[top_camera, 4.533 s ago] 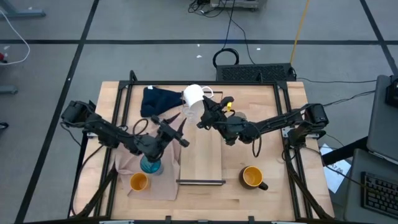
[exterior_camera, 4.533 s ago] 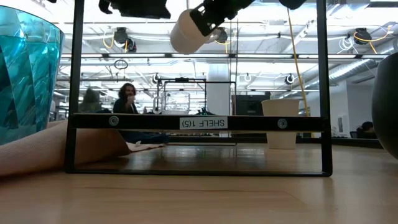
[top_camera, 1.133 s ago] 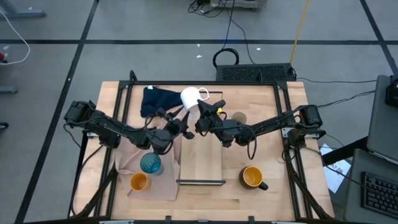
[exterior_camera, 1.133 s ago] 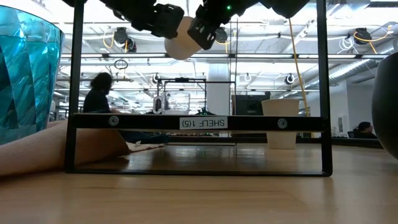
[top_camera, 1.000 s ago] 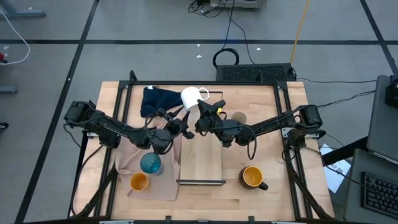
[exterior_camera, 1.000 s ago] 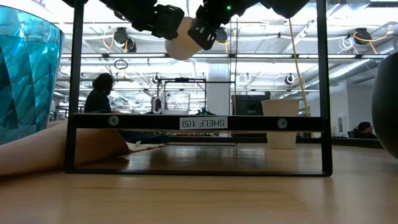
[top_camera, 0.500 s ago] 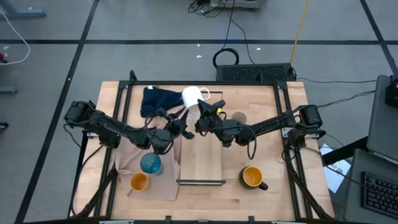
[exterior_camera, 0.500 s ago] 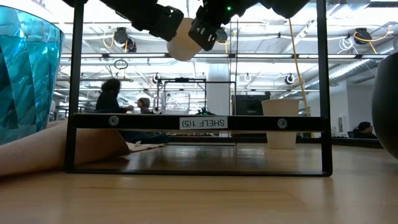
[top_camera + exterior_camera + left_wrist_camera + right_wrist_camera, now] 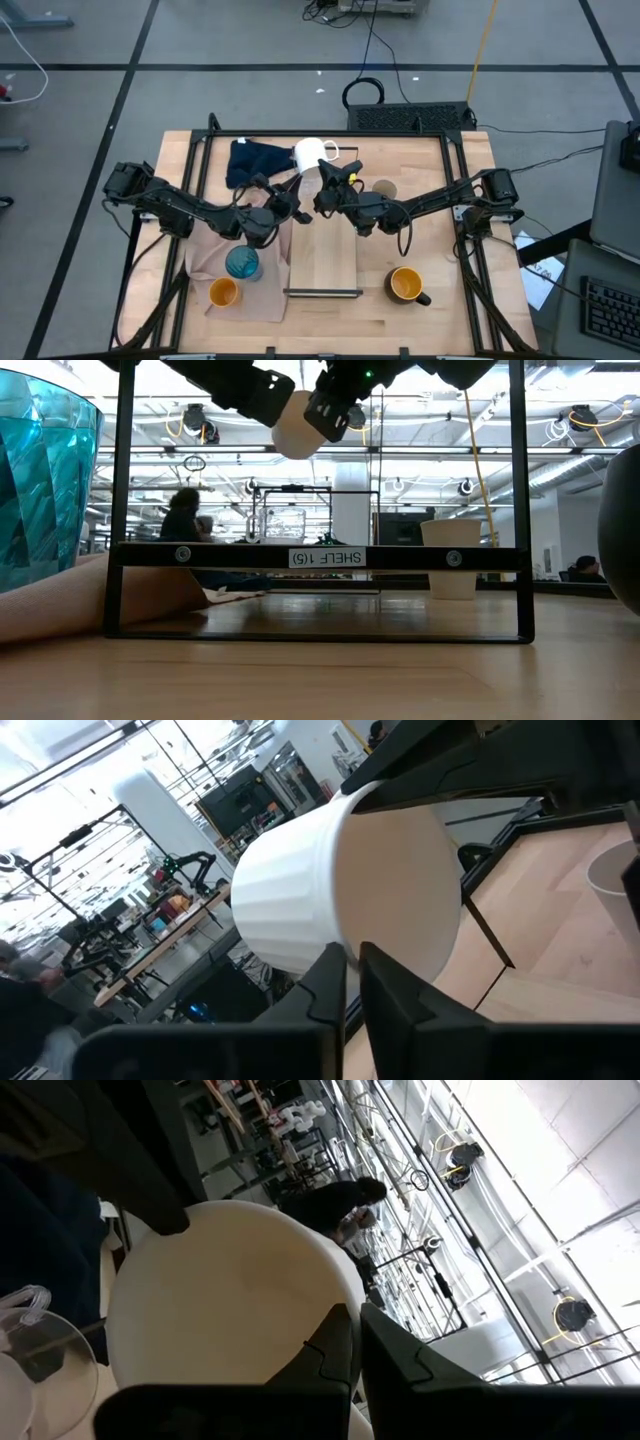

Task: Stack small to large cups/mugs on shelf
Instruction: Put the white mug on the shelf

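The white mug (image 9: 309, 155) hangs on its side high above the shelf's (image 9: 322, 250) far end, between both grippers. My left gripper (image 9: 352, 975) comes at it from the table's left and my right gripper (image 9: 355, 1335) from the right, and both are shut on it. The beige-grey cup (image 9: 383, 190) stands on the table to the right of the shelf. The teal tumbler (image 9: 241, 263) and the small orange cup (image 9: 223, 292) stand on the beige cloth at the near left. The dark-handled orange mug (image 9: 405, 285) stands at the near right. The clear glass (image 9: 35, 1345) shows below the mug. My left gripper pinches the mug's rim (image 9: 345, 942), one finger (image 9: 325, 985) on the ribbed outer wall and one over the round end. The fingers lie level, slanting in from the near left. The mug is lifted clear, tilted on its side. My right gripper pinches the edge of the mug's round end (image 9: 345, 1305), one finger (image 9: 335, 1342) over the round face and one outside it. The fingers come about level from the near right. The mug hangs clear of the table and shelf.
A dark blue cloth (image 9: 250, 160) lies at the far left of the table. The beige cloth (image 9: 205, 265) spreads left of the shelf. The shelf's black end frame (image 9: 320, 557) stands at its near end. People move in the room beyond.
My left gripper's fingers have drawn together at the mug's rim. The mug has shifted slightly toward the table's left. Both arms have moved a little and turned.
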You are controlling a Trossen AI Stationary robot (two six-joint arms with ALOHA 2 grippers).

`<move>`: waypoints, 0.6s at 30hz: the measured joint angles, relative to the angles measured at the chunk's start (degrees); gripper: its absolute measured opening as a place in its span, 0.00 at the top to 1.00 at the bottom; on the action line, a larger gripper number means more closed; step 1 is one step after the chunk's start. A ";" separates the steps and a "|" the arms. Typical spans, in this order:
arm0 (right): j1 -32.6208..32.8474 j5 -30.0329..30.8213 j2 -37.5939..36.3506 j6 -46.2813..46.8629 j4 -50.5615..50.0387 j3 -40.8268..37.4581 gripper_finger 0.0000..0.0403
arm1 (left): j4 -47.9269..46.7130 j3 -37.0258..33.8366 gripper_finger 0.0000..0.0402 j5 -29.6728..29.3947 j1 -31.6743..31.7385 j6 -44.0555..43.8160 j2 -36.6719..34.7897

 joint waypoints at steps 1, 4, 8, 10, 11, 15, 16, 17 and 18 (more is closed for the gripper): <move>0.00 0.08 0.00 -0.06 0.00 0.00 1.00 | 0.00 0.00 0.96 0.00 0.00 0.15 0.00; 0.04 0.22 0.00 -0.06 0.03 0.00 1.00 | 0.25 -0.02 0.99 -0.02 0.00 1.14 -0.02; 0.07 0.24 -0.02 -0.02 0.11 0.00 1.00 | 0.63 -0.02 0.99 -0.02 0.00 1.47 -0.04; 0.07 0.22 -0.02 -0.02 0.10 0.00 1.00 | 0.63 -0.02 1.00 -0.02 0.00 1.10 -0.04; 0.07 0.20 -0.02 -0.08 0.11 0.00 1.00 | 0.63 -0.02 0.99 -0.02 0.00 0.94 -0.04; 0.09 -0.02 -0.02 -1.28 0.09 0.00 1.00 | 0.33 -0.02 0.94 0.02 0.03 0.09 -0.04; 0.16 -0.13 -0.02 -1.97 0.09 0.00 1.00 | 0.10 -0.02 0.93 0.18 0.13 0.23 -0.04; 0.27 -0.09 -0.02 -2.78 0.10 0.00 1.00 | -0.07 -0.02 0.91 0.52 0.23 0.29 -0.04; 0.35 -0.07 -0.02 -3.57 0.20 0.00 1.00 | -0.20 -0.02 0.89 0.74 0.24 0.39 -0.04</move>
